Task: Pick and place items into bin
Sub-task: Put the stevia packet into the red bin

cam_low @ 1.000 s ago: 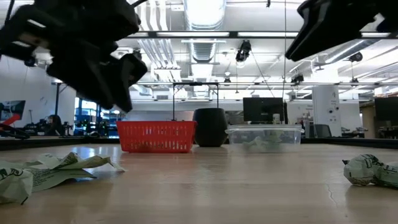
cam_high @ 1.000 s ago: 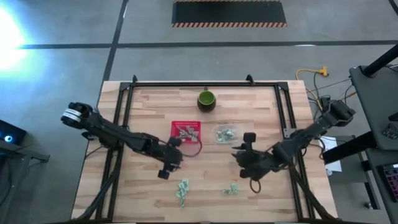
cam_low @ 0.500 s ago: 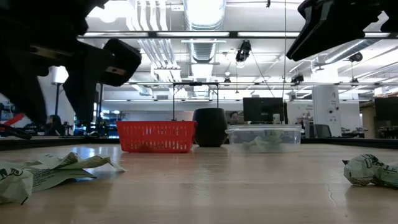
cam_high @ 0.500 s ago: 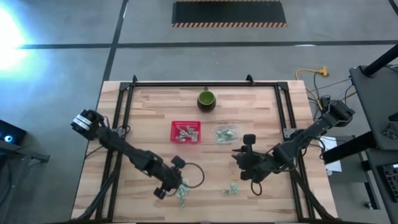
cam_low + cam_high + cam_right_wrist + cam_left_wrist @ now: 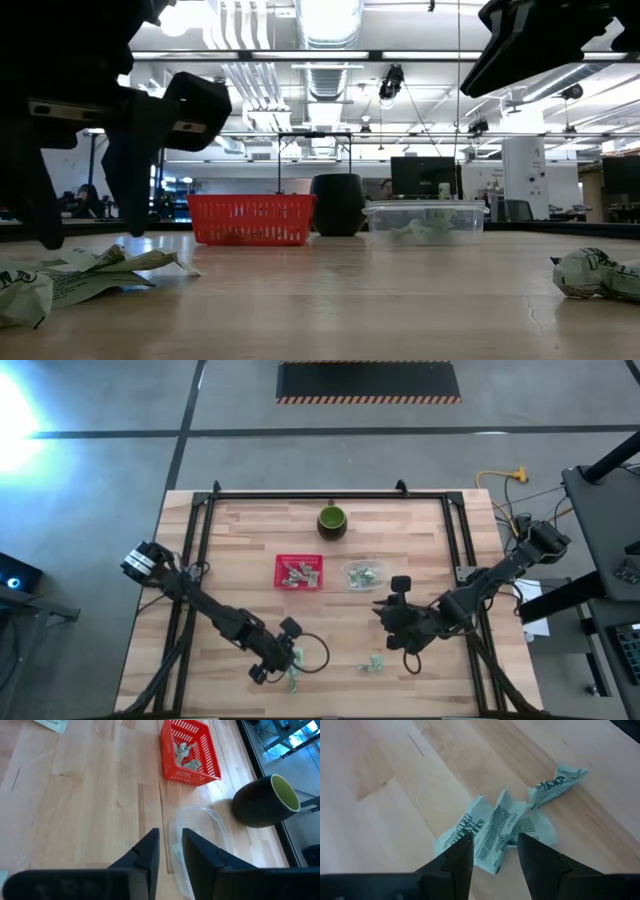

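Note:
Crumpled pale green-and-white wrapped items (image 5: 495, 827) lie on the wood near the table's near edge (image 5: 295, 672). My left gripper (image 5: 492, 851) hangs open just above them, slanting down, one finger on either side of the flat middle piece; in the low view (image 5: 80, 215) its tips stand a little above the heap (image 5: 85, 272). Another item (image 5: 373, 663) lies to the right (image 5: 595, 272). My right gripper (image 5: 171, 851) hovers over mid-table (image 5: 384, 610) with a narrow gap and nothing between its fingers.
A red basket (image 5: 298, 571) holds several items. Beside it a clear plastic tub (image 5: 362, 573) holds a few more. A dark green cup (image 5: 332, 520) stands near the far edge. Black rails (image 5: 200, 550) run along the table's sides. Bare wood lies between the arms.
My left gripper has swung from beside the red basket toward the table's near edge and come down over the heap of items, rolling a little on the way. It stays open. The items have not moved.

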You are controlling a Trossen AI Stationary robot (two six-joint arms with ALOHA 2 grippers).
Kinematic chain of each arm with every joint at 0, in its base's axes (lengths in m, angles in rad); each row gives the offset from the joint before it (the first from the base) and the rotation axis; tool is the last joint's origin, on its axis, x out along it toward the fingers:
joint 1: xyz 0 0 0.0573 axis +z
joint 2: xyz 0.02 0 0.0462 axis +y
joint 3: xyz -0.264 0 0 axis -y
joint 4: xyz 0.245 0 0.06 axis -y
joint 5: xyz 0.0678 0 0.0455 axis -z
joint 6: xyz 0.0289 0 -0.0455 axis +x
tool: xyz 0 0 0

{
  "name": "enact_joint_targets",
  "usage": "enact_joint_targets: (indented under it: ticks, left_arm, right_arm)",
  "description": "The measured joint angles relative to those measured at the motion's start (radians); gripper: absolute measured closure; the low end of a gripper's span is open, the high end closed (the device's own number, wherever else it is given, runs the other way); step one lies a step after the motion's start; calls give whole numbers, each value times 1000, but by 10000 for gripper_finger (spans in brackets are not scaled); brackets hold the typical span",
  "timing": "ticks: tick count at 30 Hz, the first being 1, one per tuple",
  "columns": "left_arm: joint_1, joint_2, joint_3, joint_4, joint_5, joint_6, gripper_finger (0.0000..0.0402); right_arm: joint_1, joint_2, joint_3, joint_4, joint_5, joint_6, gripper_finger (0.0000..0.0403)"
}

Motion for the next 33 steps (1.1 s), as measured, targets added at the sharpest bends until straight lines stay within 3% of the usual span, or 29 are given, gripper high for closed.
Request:
enact_joint_targets:
  ticks: [14,28,33]
  left_arm:
    - [1,71,0,69,0,21,265]
    - [1,56,4,62,-7,19,266]
    - [1,54,1,58,-23,18,292]
  right_arm:
    - [0,0,0,1,0,4,335]
    - [0,0,0,1,0,4,335]
    - [0,0,0,1,0,4,335]
